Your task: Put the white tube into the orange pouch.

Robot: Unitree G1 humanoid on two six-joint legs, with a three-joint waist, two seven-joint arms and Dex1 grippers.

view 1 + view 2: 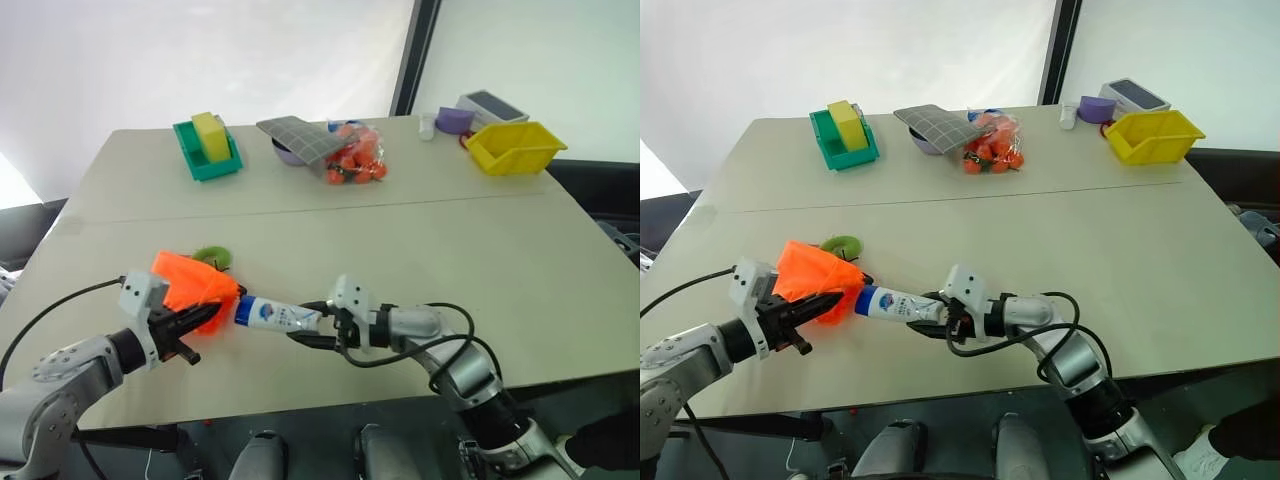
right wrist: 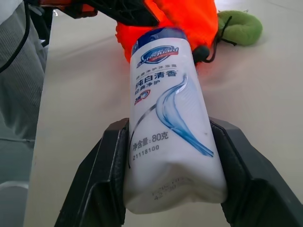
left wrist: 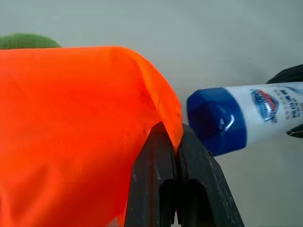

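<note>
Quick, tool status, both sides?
Left tool: shut on the orange pouch.
Right tool: shut on the white tube.

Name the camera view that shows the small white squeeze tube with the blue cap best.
The right wrist view: the small white squeeze tube fills it, print legible, clamped in the right end effector. The left wrist view gives its cap end; the head views show it small, lying sideways.

The neon-orange pouch (image 1: 193, 283) has a separate green ring (image 1: 212, 256) behind it; the white tube (image 2: 168, 132) bears a blue cap (image 3: 217, 120), blue swirl and dark print.
</note>
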